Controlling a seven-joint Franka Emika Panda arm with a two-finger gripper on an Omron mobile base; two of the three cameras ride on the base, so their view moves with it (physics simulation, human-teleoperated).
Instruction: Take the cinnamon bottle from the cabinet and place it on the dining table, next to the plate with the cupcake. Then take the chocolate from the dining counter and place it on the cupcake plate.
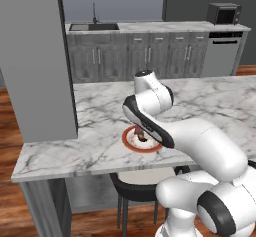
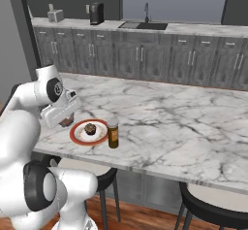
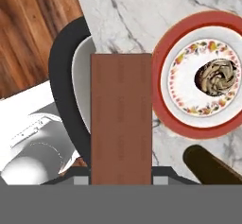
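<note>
Brown, thin flat chocolate bar (image 3: 121, 119) sits clamped in the claw (image 2: 67, 121), held above the white marble desk (image 2: 160, 112) edge (just left of the red-rimmed white plate (image 2: 76, 136)); dark cupcake (image 2: 90, 128) centred there, amber cinnamon bottle (image 2: 113, 134) just right.

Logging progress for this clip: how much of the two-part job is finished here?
Done: the cinnamon bottle stands on the dining table beside the plate holding the cupcake. In hand: the gripper is shut on the chocolate, close beside the plate's rim. Left: setting the chocolate on the plate and releasing it.
</note>
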